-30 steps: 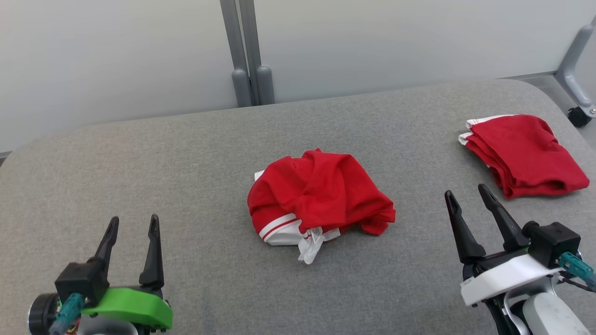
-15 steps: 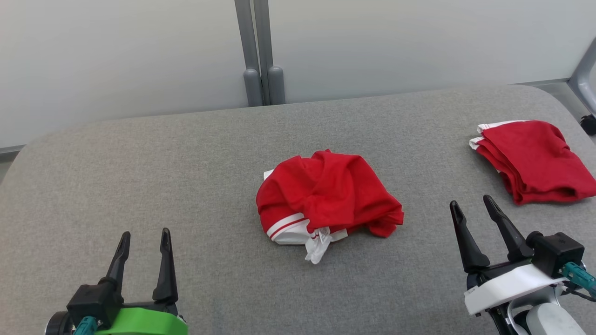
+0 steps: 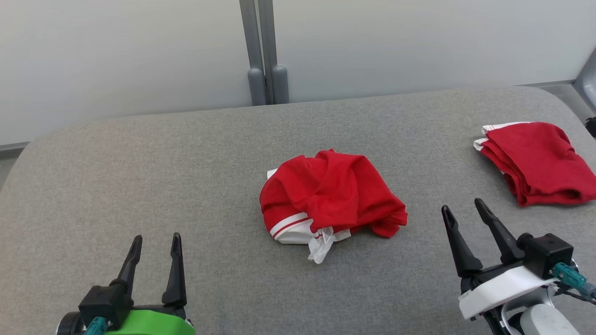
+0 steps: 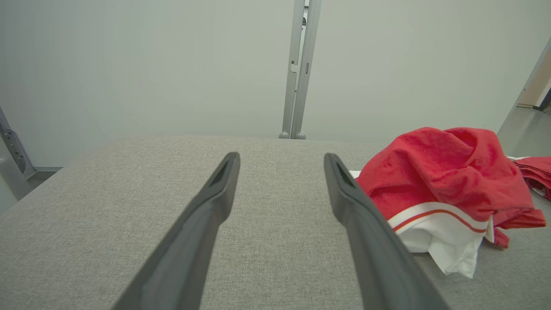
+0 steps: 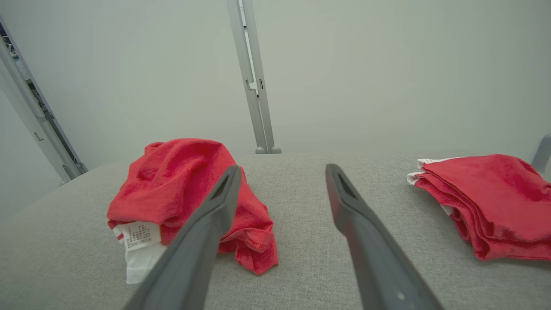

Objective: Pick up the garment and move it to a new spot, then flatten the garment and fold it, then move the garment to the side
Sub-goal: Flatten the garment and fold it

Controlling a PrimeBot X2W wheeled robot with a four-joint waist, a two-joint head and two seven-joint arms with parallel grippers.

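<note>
A crumpled red garment (image 3: 331,197) with white striped trim lies in a heap at the middle of the grey table (image 3: 186,158). In the left wrist view the garment (image 4: 443,172) sits to the right of my fingers; in the right wrist view the same garment (image 5: 181,189) sits to the left. My left gripper (image 3: 156,240) stands open at the lower left, well short of the heap. At the lower right my right gripper (image 3: 463,208) is open too, a hand's width right of the heap. Neither holds anything.
A second red garment (image 3: 535,160), folded, lies at the table's far right edge, also visible as a folded stack (image 5: 490,202) in the right wrist view. A grey post (image 3: 263,51) stands against the pale wall behind the table.
The whole head picture has shifted right and turned slightly, so the camera moved. Both grippers stay open and low; the crumpled garment lies as before.
</note>
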